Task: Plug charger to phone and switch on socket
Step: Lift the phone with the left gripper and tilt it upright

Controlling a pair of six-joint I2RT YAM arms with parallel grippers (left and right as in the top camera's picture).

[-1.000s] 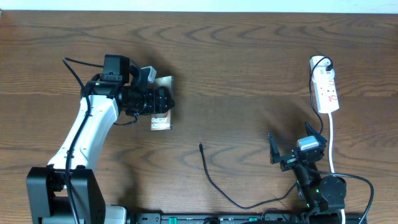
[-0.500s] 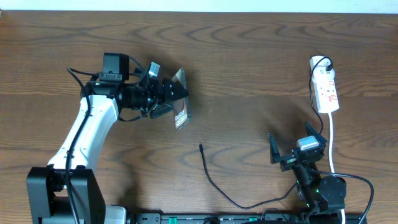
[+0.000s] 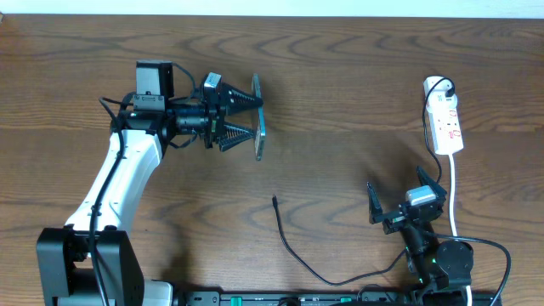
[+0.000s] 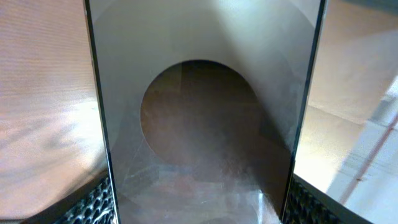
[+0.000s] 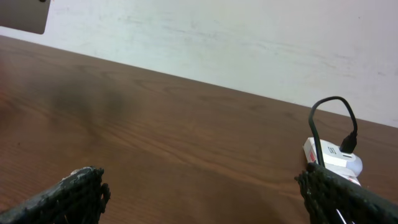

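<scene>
The phone (image 3: 260,146) is clamped in the left hand (image 3: 252,116), turned edge-on to the overhead camera above the desk (image 3: 340,76) left of centre; in the left wrist view its glossy face fills the gap between the ribbed pads (image 4: 93,204). The charger (image 3: 282,234) lies loose on the desk nearer the front edge, its plug tip apart from the phone. The socket (image 3: 445,123) sits far right with a black lead plugged in. The right hand (image 3: 399,195) rests low at the right, jaws wide apart and empty.
</scene>
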